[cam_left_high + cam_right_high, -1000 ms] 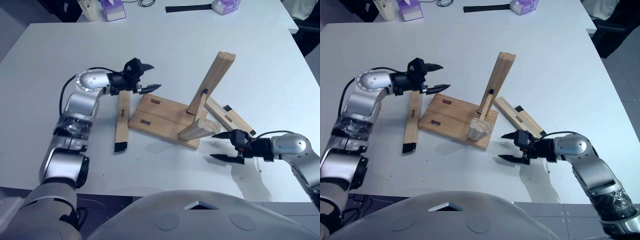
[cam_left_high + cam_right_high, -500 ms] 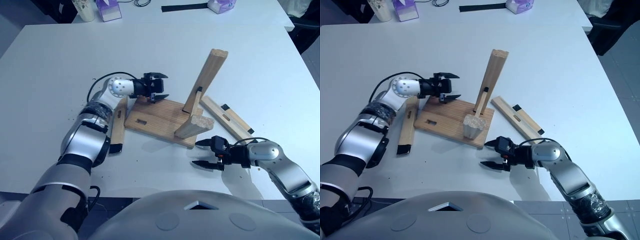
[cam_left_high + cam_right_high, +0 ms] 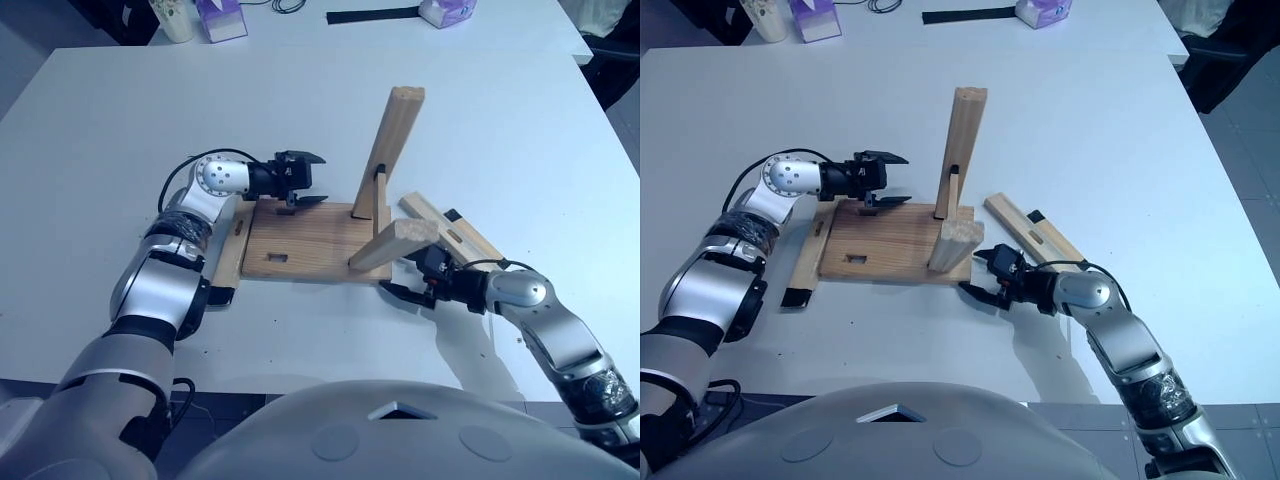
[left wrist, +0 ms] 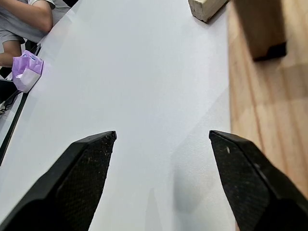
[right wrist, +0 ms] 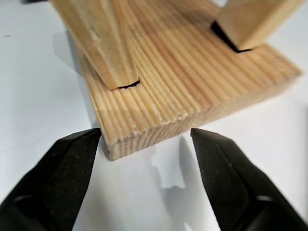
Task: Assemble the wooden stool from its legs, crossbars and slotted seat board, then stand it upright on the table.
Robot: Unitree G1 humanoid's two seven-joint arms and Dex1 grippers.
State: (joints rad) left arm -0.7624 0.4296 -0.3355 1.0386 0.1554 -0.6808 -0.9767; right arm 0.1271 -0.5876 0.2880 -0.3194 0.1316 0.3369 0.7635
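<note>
squaring up the seat board from two corners
my left gripper (image 3: pixel 311 179) hangs spread open at the far left corner of the seat board (image 3: pixel 300 240), and my right gripper (image 3: pixel 397 276) is open with the near right corner between its fingers, neither grasping anything. i judge they bracket the board, flat on the table (image 3: pixel 500 120), to steady it (upright leg (image 3: pixel 392 140) and leaning leg (image 3: pixel 393 243) already slotted).

White rectangular table (image 3: pixel 120 110); at its far edge, a pale patterned cup (image 3: pixel 172 18), purple tissue pack (image 3: pixel 222 18) and black flat strip (image 3: pixel 367 16). Grey tiled floor (image 3: pixel 1245 150) to the right.
</note>
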